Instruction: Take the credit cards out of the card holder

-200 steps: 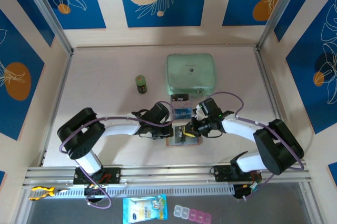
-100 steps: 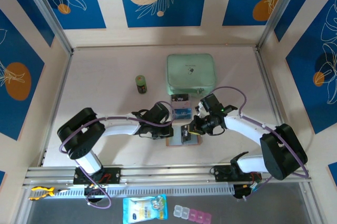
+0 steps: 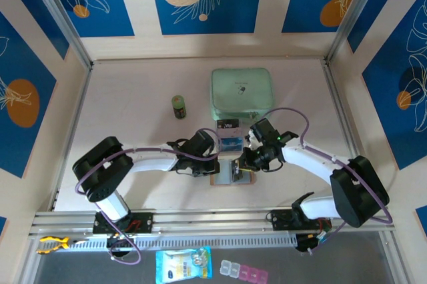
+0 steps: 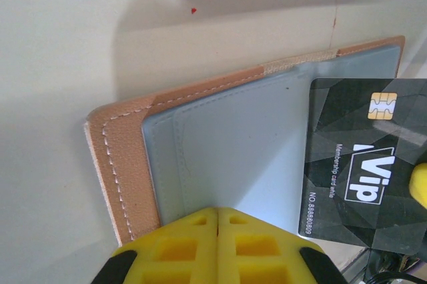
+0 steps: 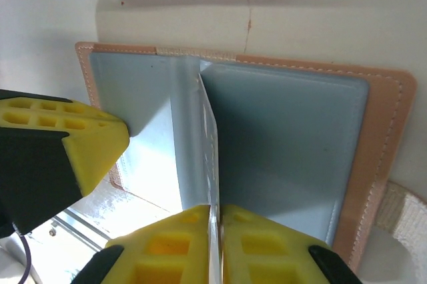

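One card holder lies open on the desk, at 6 o'clock of its surface and close to the arm bases. Its tan border frames two grey-blue inner pockets. Three cards are visible.

The right pincer is clamped on one black card with a gold chip and white "Vip" print. It holds the card on edge over the holder's middle fold. Whether the card's lower edge sits in a pocket cannot be told.

The other two cards lie in a clear plastic tray on the desk at 12 o'clock of the holder, one beyond the other: a light-blue card just past it, then a dark card.

The left pincer has its two yellow fingers pressed together with nothing seen between them, and its tips rest on the holder's 9 o'clock half.

One mint-green case sits farther out at 12 o'clock of the holder, and one small green jar at 10 o'clock.
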You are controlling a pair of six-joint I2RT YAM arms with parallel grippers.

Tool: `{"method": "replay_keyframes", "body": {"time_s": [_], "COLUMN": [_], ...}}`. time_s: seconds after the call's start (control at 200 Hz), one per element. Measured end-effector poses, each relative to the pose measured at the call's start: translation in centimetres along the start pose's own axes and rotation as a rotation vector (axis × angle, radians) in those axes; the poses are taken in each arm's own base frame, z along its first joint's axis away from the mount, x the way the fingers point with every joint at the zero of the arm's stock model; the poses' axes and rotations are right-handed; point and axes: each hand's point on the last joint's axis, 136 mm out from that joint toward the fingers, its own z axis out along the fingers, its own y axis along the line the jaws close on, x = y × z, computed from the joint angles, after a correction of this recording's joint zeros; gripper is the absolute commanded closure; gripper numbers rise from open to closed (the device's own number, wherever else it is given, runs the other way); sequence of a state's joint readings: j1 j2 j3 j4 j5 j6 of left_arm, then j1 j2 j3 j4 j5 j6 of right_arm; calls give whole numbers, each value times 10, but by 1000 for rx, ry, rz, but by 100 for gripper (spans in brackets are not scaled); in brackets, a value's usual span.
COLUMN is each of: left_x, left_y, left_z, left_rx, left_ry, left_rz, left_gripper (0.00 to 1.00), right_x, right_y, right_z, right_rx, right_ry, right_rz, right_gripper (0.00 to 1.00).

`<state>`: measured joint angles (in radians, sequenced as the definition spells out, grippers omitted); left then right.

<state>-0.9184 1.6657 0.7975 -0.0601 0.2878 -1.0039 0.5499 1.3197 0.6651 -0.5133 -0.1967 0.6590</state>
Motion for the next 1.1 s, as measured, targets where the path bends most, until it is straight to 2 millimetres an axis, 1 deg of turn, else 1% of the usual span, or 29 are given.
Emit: {"method": "replay_keyframes", "body": {"time_s": [0.2,0.295,0.49,0.955,1.1], "left_x": [0,0,0,-4,-4], "left_y": [0,0,0,-16,-17], "left_z": [0,0,1,15,16], "left_rx": [0,0,0,27,29], "left_ry": [0,0,4,52,54], "left_rz": [0,0,7,20,27], "left_gripper": [100,100,100,100,99], "right_x": [3,4,4,5,5], "right_y": [1,2,2,5,5], "right_z": [4,4,4,10,9], "right_rx": [5,5,5,9,13], "right_ry": [16,17,18,31,28], "right_rz": [5,10,12,0,1], "right_gripper": [85,89,90,90,90]}}
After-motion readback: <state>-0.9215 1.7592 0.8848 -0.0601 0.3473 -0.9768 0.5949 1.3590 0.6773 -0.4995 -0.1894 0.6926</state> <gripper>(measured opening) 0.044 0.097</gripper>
